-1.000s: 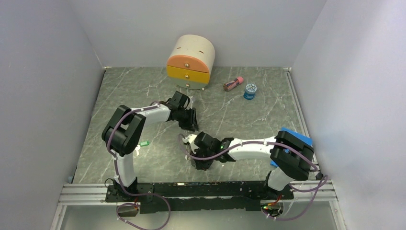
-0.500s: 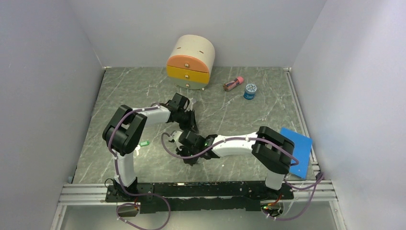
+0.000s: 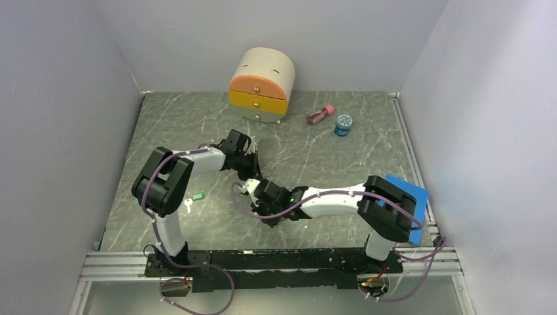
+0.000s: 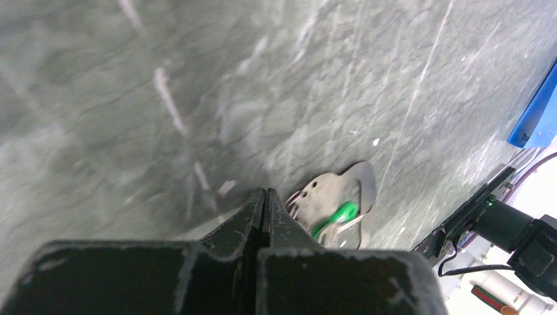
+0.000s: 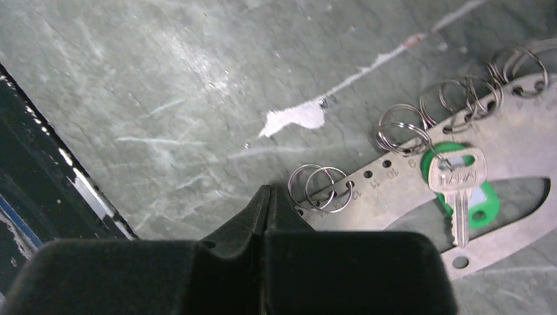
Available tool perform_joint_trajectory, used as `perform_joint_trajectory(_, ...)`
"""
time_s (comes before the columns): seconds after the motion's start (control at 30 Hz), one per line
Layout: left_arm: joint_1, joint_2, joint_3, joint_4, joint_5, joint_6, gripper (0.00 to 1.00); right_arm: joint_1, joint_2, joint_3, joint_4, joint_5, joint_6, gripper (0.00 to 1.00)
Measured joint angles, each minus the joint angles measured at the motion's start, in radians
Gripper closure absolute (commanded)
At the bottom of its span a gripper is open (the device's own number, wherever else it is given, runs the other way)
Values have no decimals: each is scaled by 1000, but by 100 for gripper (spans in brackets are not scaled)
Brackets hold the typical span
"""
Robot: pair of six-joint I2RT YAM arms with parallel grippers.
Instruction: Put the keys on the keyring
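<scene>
A key with a green head lies on a grey ring-holed plate (image 5: 525, 141) on the bench (image 3: 197, 125), just ahead-right of my right hand (image 5: 268, 197), its fingers together, blade pointing back; left hand (image 4: 264, 200) likewise pressed together.

Green marbled table (image 3: 171, 125) fills the middle of the frame; drawer chest (image 3: 261, 84) top centre; pink tube (image 3: 320, 114) and blue jar (image 3: 343, 124) upper right; green key (image 3: 196, 196) left; blue sheet (image 3: 412, 197) right edge.
</scene>
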Motion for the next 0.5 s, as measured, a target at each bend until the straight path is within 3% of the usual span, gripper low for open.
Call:
perform_joint_trajectory(0.23,43,-56,-72,6,-6,-9,97,-41,-74,-79,-9,20,35,100)
perform_joint_trajectory(0.5,42,-153,-192,49,-18,-29,97,-279,-177,-175,-44,-24,121,100)
